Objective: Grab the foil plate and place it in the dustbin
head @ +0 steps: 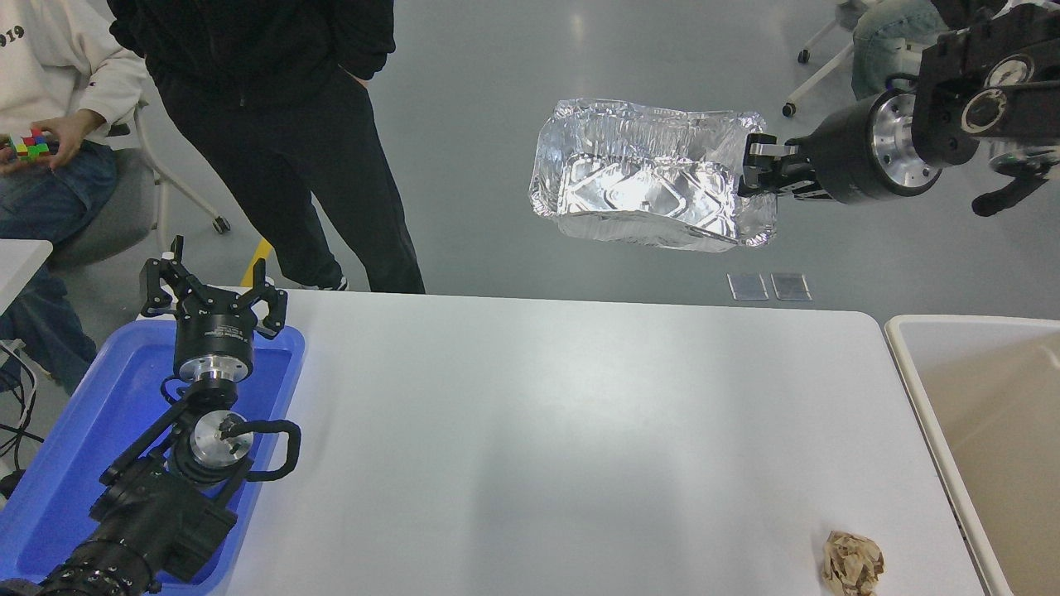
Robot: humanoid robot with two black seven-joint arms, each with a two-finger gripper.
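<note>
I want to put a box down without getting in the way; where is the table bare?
Bare: the white table between the blue tray, where the left gripper sits, and the dustbin. Avoid the near right corner: a brown paper ball.

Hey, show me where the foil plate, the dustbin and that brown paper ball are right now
foil plate (pixel 642 186): head view, on its embossed base.
dustbin (pixel 917 382): head view, on its cream-white rim beside the table.
brown paper ball (pixel 853 564): head view, on the middle of the crumpled wad.

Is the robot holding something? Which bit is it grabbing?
Yes. The right gripper holds the foil plate by its right rim, up in the air. The left gripper holds nothing.
</note>
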